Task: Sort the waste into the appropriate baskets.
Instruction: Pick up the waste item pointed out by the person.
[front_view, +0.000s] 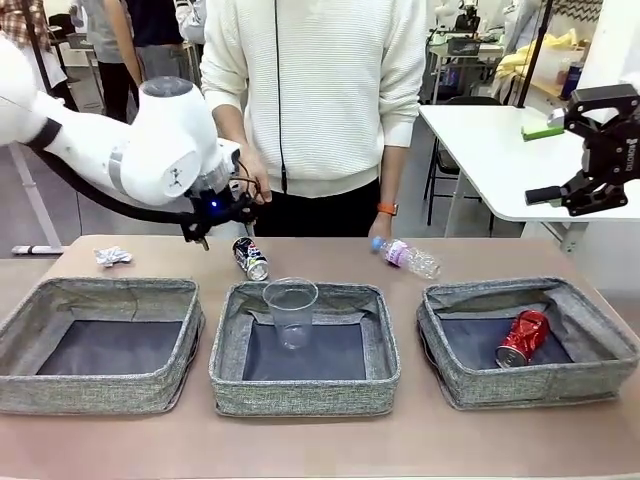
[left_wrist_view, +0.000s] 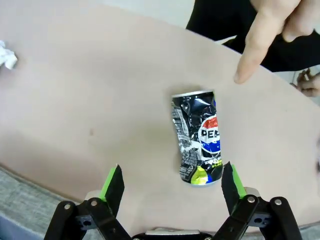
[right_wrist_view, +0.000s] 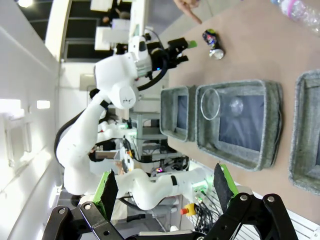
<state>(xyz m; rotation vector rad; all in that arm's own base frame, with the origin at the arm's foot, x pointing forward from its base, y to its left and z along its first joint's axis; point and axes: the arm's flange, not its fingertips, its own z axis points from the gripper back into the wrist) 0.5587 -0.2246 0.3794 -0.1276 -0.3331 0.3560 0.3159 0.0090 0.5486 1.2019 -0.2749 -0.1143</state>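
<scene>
Brown table (left_wrist_view: 75, 100) lies under our left gripper (left_wrist_view: 172, 170), wide open and holding nothing. Below it the crushed dark blue-silver can (left_wrist_view: 197, 135) lies flat on the table. Our right gripper (front_view: 545, 162) hangs up high, open and empty. We see the crushed red can (front_view: 522, 338) in the right basket (front_view: 520, 385).

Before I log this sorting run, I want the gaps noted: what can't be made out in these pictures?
Front view: left fingers, mostly hidden behind the white left arm's wrist.
Front view: print on the crushed red can in the right grey woven basket, too small.
Left wrist view: crumpled white paper, cut by the left edge.
Right wrist view: clear plastic bottle with pink label, cut off at the top-right corner.
</scene>
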